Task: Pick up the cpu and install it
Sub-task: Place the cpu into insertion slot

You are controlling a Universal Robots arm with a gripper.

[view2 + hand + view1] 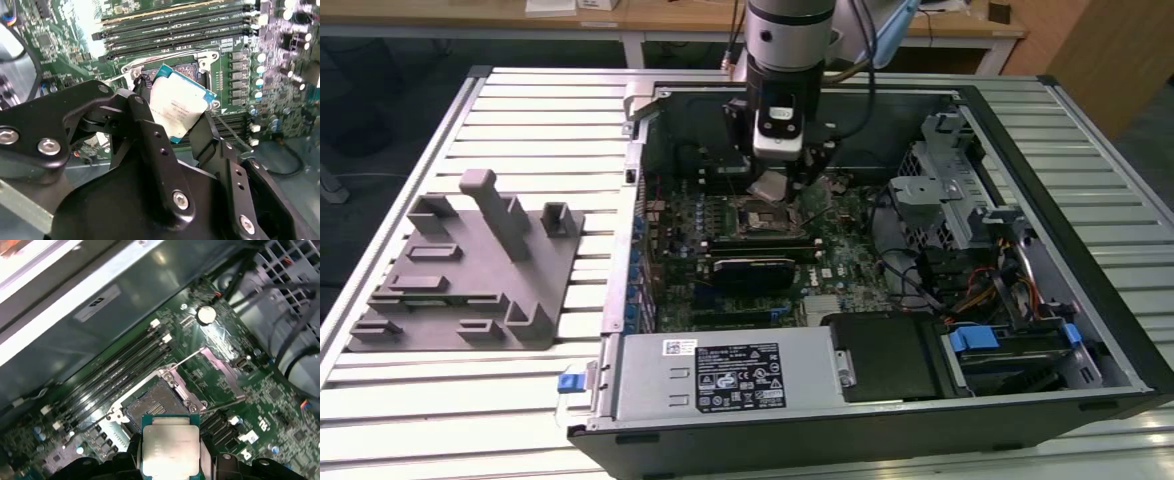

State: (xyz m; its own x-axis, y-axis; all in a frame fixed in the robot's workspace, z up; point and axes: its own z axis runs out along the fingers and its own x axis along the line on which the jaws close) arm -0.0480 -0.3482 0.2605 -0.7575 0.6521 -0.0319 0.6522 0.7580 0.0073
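Chip in the jaws, over the board: that is how it stands from where I watch. The arm (787, 40) reaches down into the open computer case (1067, 150), which lies on its side on the slatted worktop (520, 120). Its jaws are closed on the cpu (770, 186), pinching it by two opposite edges.

In the second wrist view the cpu (180, 107) sits between the two black fingers (150, 130), silver top showing and its green rim clear of the board. It looks tilted rather than level. In the first wrist view the cpu (171, 450) hangs just short of the socket (155, 407). The socket looks open, with its hinged metal frame (220, 370) swung back beside it and the memory slots (115, 375) running along the far side.

I would say the picking up is done and the carry is near its end; the chip is not yet seated. As I judge it, seating would call for levelling the chip, squaring its corners to the socket and a gentle straight descent, since a skewed drop could harm the contacts.
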